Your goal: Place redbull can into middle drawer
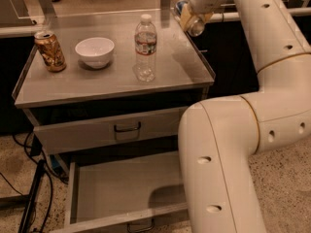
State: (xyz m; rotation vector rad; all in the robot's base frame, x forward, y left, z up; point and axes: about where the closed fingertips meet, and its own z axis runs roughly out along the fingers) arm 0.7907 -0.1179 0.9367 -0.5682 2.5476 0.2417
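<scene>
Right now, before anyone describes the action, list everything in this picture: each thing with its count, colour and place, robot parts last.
slim blue-and-silver redbull can: one, blue and silver, held above the cabinet's right rear corner
fat brown-gold drink can: one, brown-gold, upright, cabinet top, left
round white bowl: one, white, right of the brown-gold can
clear plastic water bottle: one, clear with white cap, upright, middle of the top
grey metal cabinet: one, grey, centre
upper drawer: one, grey, closed, dark handle
wide grey middle drawer: one, grey, pulled open below
black cables: several, black, floor, left
white robot arm: one, white, right side
gripper: one, pale, top right, shut on the redbull can
</scene>
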